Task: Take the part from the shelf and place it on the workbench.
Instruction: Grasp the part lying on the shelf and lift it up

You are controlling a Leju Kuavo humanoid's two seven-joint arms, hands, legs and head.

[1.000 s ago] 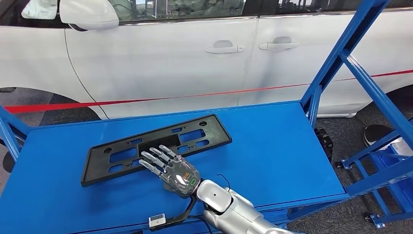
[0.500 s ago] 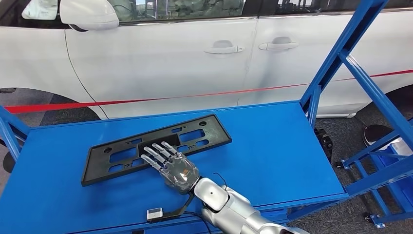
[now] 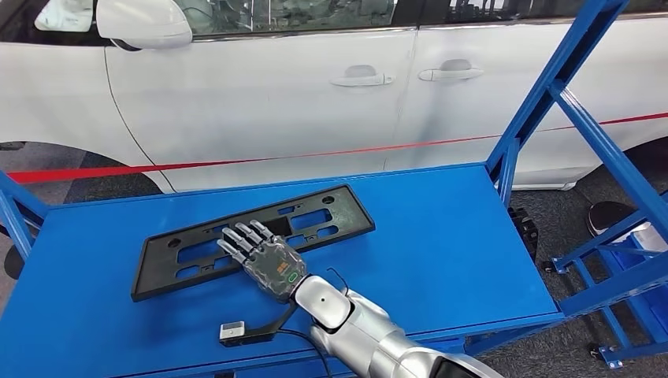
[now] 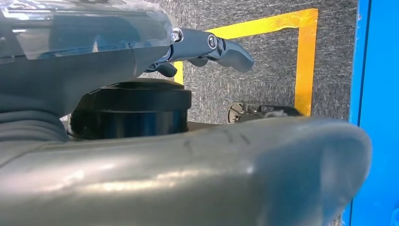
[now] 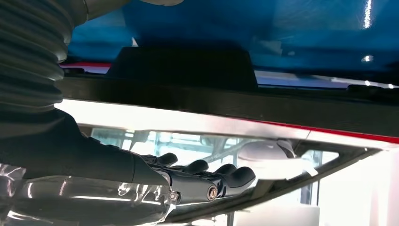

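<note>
Black flat plastic frame (image 3: 250, 235) under the flat, spread, empty right hand (image 3: 264, 261) could skid across the blue shelf top (image 3: 441, 236).

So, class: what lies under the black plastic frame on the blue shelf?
The black plastic frame lies flat on the blue shelf, blue showing through its cut-outs. The right hand covers its near edge, hiding what is beneath there.

The robot's right hand (image 3: 266, 258) reaches forward, palm down, on a bent silver arm (image 3: 358, 331), its dark fingers (image 5: 221, 181) stretched out flat and slightly apart, gripping nothing. The left hand (image 4: 141, 56) hangs low, its fingers (image 4: 226, 47) extended and holding nothing.
</note>
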